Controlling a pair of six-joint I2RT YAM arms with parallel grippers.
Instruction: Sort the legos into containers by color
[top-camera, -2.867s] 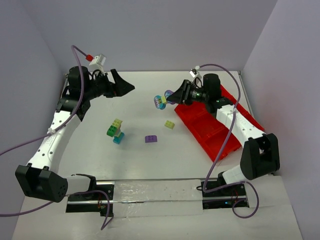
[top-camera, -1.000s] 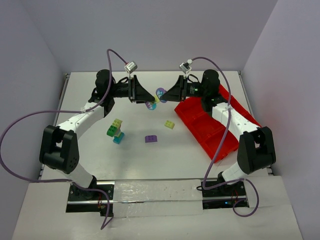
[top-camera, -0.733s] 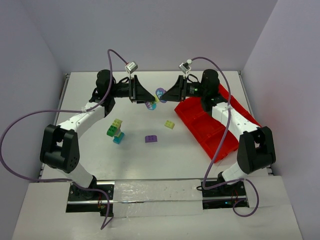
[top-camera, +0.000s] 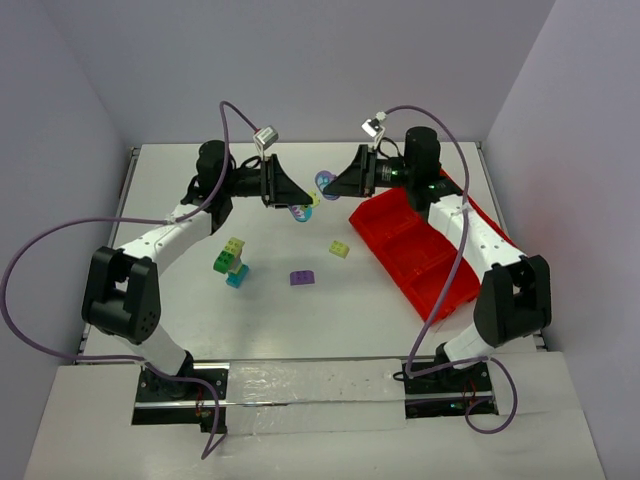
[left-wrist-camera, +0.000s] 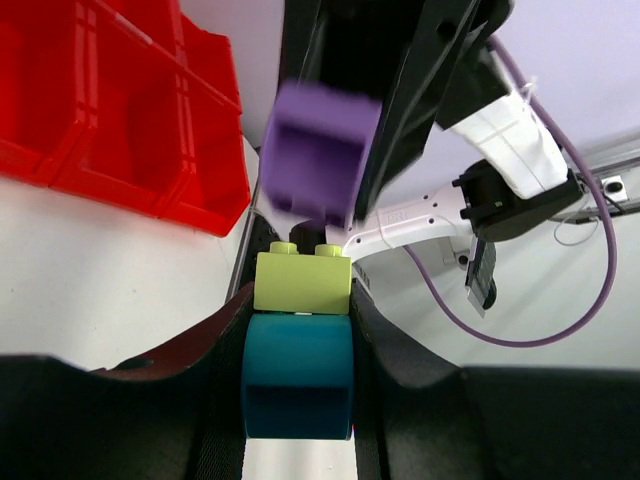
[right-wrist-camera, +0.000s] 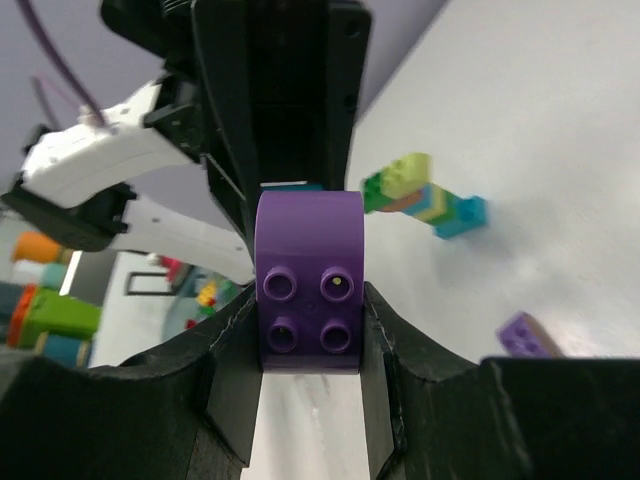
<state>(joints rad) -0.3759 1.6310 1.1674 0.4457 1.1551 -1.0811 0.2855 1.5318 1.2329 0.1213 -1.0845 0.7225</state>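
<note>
Across the white counter (top-camera: 330, 320), the largest thing is the red tray (top-camera: 395, 235), which lies at an angle on the right side with its square compartments in a row running from the far middle toward the near right. The left arm (top-camera: 165, 235) reaches in from the left and the right arm (top-camera: 470, 230) reaches over the tray's far end. Their tips meet nose to nose above the far middle of the counter.

The left gripper (left-wrist-camera: 300, 330) is clamped narrowly on a teal brick (left-wrist-camera: 298, 385), which has a yellow-green brick (left-wrist-camera: 302, 283) snapped on its outer end, studs facing away. The right gripper (right-wrist-camera: 310, 300) is pinched on the held purple brick (right-wrist-camera: 309, 280), which sits directly in front of those studs. Whether the purple one touches them or stands just off them cannot be told.

On the counter near the left arm stands a small mixed stack (top-camera: 232, 262) of green, pale yellow and teal pieces. To its right, well apart from it, a loose purple brick (top-camera: 302, 278) lies flat. A pale yellow brick (top-camera: 340, 249) lies a little farther back, near the tray's near-left edge but not touching it.
</note>
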